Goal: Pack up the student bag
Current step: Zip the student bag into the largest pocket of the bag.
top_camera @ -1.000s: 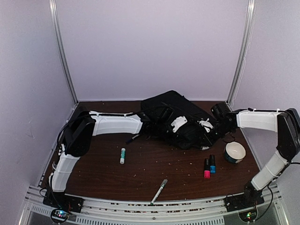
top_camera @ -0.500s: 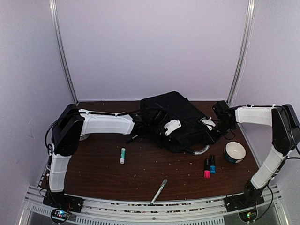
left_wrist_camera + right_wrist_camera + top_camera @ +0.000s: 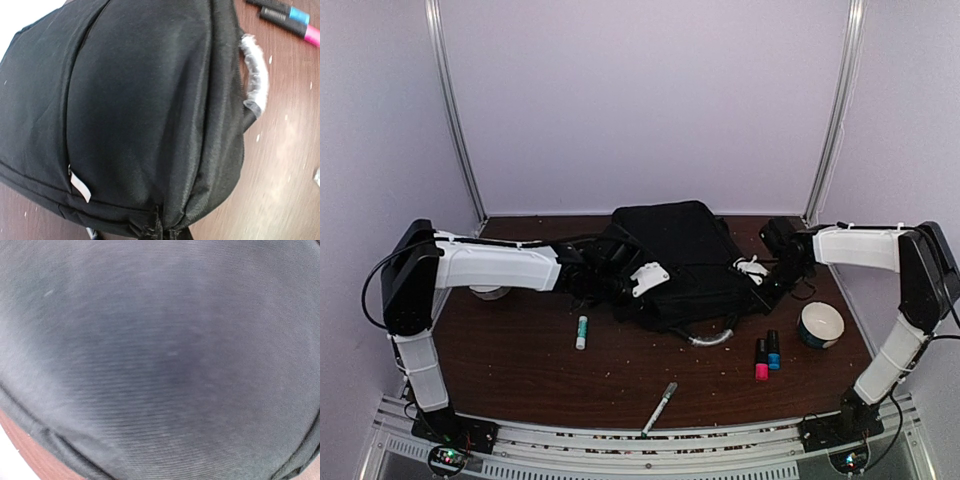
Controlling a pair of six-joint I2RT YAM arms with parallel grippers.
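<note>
Black fabric fills both wrist views: the student bag (image 3: 670,250) lies flat at the back middle of the bench (image 3: 520,385), and its grey loop handle (image 3: 712,338) curls out at the near edge, near the pink marker (image 3: 761,362) and blue marker (image 3: 773,353). My left fingers (image 3: 650,277) are together, pinching cloth at the bag's left near side, which I see bunched low in the left wrist view. My right fingers (image 3: 753,268) are together too, against the bag's right edge, though I can't tell whether they hold any fabric.
</note>
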